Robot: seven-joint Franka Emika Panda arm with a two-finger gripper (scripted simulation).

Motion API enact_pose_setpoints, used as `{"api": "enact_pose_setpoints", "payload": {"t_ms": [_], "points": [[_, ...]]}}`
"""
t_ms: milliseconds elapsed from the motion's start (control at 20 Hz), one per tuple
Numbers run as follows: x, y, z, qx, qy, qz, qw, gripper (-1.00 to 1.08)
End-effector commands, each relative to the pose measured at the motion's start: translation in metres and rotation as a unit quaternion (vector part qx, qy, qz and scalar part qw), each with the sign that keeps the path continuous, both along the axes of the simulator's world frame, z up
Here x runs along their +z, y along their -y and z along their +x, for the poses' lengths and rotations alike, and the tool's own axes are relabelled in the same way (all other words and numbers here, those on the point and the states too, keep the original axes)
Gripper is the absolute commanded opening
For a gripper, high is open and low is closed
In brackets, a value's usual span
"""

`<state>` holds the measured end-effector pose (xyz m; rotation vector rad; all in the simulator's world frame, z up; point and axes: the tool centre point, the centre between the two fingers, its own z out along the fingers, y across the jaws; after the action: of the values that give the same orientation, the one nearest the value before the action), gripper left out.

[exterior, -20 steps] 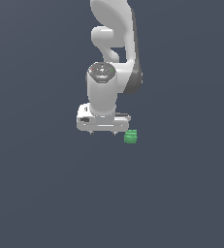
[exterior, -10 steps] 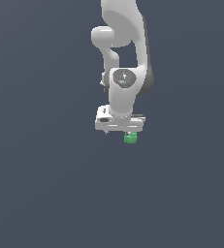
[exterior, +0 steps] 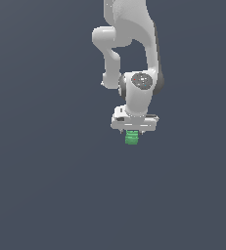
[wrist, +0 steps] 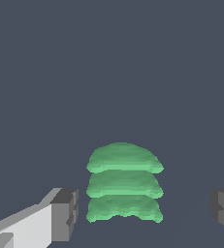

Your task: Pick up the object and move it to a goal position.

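Observation:
The object is a small bright green ridged block on the dark grey floor. In the exterior view it sits directly under my white gripper, which hangs low over it. In the wrist view the object shows as three stacked green ridges lying between my two fingers, with a clear gap on each side. My gripper is open and touches nothing that I can see.
The floor is a flat dark grey surface all around. The white arm rises above the gripper towards the exterior view's top.
The gripper has moved towards the exterior view's right and come down, from beside the green object to directly over it, with the fingers now on either side of it.

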<state>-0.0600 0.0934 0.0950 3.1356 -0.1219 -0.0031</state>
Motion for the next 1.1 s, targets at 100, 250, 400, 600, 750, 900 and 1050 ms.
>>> {"api": "enact_pose_setpoints", "payload": {"t_ms": [100,250,400,600,750,900,1050], "points": [[-0.004,-0.009,-0.006,-0.004,0.001,0.002,1.0000,1.00],[-0.004,-0.008,-0.005,-0.003,0.001,0.001,1.0000,1.00],[-0.009,-0.008,-0.006,-0.003,0.001,0.001,1.0000,1.00],[-0.025,-0.008,-0.006,-0.003,0.001,0.002,1.0000,1.00],[-0.040,-0.009,-0.007,-0.004,0.001,0.002,1.0000,1.00],[-0.050,-0.009,-0.007,-0.004,0.001,0.002,1.0000,1.00],[-0.054,-0.009,-0.007,-0.004,0.001,0.002,1.0000,1.00]]}}
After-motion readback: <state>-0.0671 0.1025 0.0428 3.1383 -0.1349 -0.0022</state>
